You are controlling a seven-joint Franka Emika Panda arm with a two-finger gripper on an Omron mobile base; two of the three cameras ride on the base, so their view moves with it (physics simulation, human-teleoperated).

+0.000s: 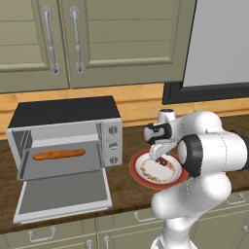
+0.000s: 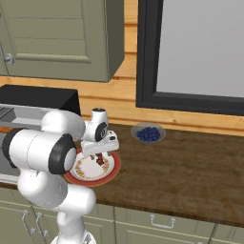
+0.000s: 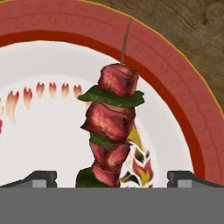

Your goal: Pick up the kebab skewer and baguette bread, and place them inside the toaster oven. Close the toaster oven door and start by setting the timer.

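The kebab skewer [image 3: 113,131], red meat chunks with green leaves on a thin stick, lies on a red-rimmed white plate [image 3: 183,109]. My gripper [image 3: 113,179] hovers open just over it, one fingertip on each side of the meat. From the base views the gripper [image 1: 163,158] hangs above the plate [image 1: 141,175], with the skewer [image 2: 100,159] below it. The baguette bread [image 1: 58,154] lies on the rack inside the toaster oven [image 1: 65,131]. The toaster oven door [image 1: 63,194] hangs open, flat toward the front.
A small bowl of blue berries [image 2: 148,133] sits behind the plate [image 2: 90,170] to the right. Upper cabinets [image 1: 73,39] hang over the oven. A dark-framed window [image 2: 200,52] is on the back wall. Wooden counter [image 2: 190,171] stretches to the right.
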